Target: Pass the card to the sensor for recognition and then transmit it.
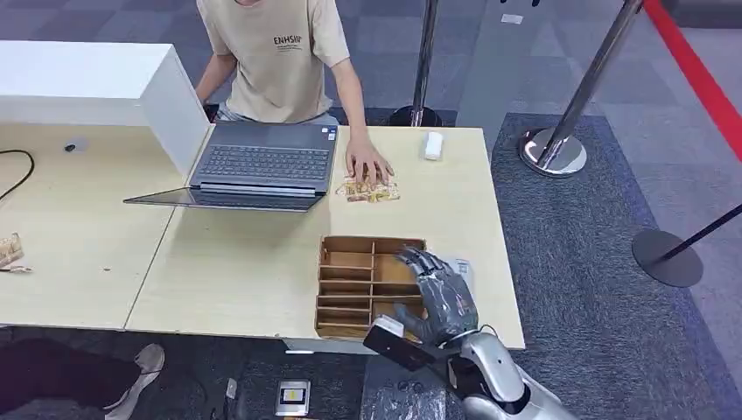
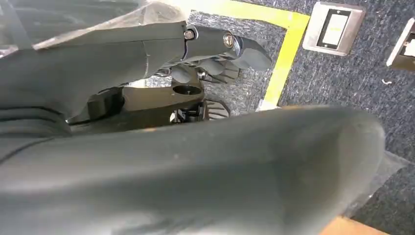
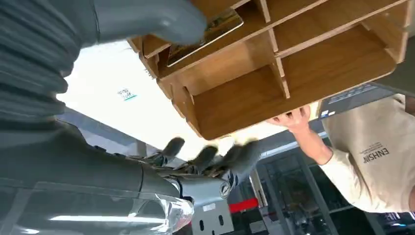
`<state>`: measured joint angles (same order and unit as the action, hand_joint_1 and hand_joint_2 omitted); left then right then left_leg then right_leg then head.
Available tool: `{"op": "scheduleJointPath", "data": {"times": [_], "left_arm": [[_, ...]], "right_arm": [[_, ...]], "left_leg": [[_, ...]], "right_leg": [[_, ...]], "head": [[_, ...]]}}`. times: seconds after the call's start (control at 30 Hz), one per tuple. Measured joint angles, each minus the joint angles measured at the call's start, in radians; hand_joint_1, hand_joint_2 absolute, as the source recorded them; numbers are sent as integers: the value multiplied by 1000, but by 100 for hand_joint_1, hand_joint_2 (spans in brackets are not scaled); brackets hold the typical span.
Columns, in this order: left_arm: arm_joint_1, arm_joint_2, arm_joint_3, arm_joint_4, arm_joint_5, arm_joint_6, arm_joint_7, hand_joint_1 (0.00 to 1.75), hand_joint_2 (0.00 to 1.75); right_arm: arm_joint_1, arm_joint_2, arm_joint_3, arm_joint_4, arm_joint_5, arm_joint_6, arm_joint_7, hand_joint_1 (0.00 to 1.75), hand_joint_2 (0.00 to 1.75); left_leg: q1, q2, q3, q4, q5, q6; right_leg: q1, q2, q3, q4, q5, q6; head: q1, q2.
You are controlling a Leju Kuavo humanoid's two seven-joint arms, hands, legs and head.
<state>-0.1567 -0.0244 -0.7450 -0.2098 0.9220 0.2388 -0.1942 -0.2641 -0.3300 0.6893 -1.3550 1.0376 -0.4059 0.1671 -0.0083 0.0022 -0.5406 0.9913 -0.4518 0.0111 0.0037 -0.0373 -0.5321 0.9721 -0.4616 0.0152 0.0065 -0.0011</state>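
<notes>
Right hand [image 1: 440,297]: fingers apart over the wooden organizer [image 1: 350,284], thumb near the card [image 3: 205,36].
Left hand: cannot tell.
Advice: pinch the card edge firmly, lift straight.

Light wood table [image 1: 262,262], seam between two tops. On it: open grey laptop [image 1: 262,166] at far side, wooden compartment tray [image 1: 359,284] at near edge, patterned cards [image 1: 372,190] beside laptop under a person's hand [image 1: 366,164], small white block [image 1: 433,144] far right, white box [image 1: 87,79] far left, black cable [image 1: 17,171] at left edge.
</notes>
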Motion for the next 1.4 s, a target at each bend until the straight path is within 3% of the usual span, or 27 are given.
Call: {"op": "scheduleJointPath", "data": {"times": [0.17, 0.2, 0.23, 0.7, 0.77, 0.83, 0.97, 1.0, 1.3, 1.4], "left_arm": [[0, -1, 0, 0, 0, 0, 1, 0, 0], [0, -1, 0, 0, 0, 0, 1, 0, 0], [0, -1, 0, 0, 0, 0, 2, 0, 0], [-1, 0, 0, 0, 2, 3, 3, 0, 0], [-1, 1, 0, 0, 2, 5, 3, 0, 0], [0, 2, 0, 0, 2, 6, 5, 0, 0], [0, 3, 0, 0, 1, 6, 5, 0, 0], [0, 3, 0, 0, 1, 6, 5, 0, 0], [-5, 9, 0, 0, 1, -2, 35, 0, 0], [-10, 12, 0, 0, 1, -3, 39, 0, 0]], "right_arm": [[-2, 5, 0, 25, 0, -8, -1, 119, 175], [-2, 6, 0, 31, 0, -11, -2, 131, 175], [-2, 8, 0, 36, 0, -13, -4, 133, 175], [-6, 28, -2, 92, -20, -52, -22, 127, 175], [-6, 32, -2, 100, -22, -55, -28, 134, 175], [-6, 37, -2, 109, -24, -62, -31, 154, 175], [-7, 45, -2, 125, -27, -85, -37, 161, 175], [-7, 47, -2, 129, -27, -97, -37, 175, 175], [-10, 61, -15, 149, -33, -197, -53, 175, 175], [-14, 64, -21, 149, -32, -200, -53, 175, 175]], "left_leg": [[0, 0, 0, 0, 0, 0], [0, 0, 0, 0, 0, 0], [0, 0, 0, 0, 0, 0], [0, 0, 2, 0, 0, 0], [0, 0, 2, 0, 0, 0], [0, 0, 3, 0, 0, 0], [0, 0, 4, 0, 0, 0], [0, 0, 4, 0, 0, 0], [0, 0, 4, 0, 0, 0], [0, 0, 4, 0, 0, 0]], "right_leg": [[0, 0, 0, 0, 0, 0], [0, 0, 0, 0, 0, 0], [0, 0, 0, 0, 0, 0], [0, 0, 2, 0, 0, 0], [0, 0, 2, 0, 0, 0], [0, 0, 3, 0, 0, 0], [0, 0, 4, 0, 0, 0], [0, 0, 4, 0, 0, 0], [0, 0, 4, 0, 0, 0], [0, 0, 4, 0, 0, 0]], "head": [[0, 0], [0, 0], [0, 0], [0, 0], [0, 0], [0, 0], [0, 0], [0, 0], [0, 0], [0, 0]]}}
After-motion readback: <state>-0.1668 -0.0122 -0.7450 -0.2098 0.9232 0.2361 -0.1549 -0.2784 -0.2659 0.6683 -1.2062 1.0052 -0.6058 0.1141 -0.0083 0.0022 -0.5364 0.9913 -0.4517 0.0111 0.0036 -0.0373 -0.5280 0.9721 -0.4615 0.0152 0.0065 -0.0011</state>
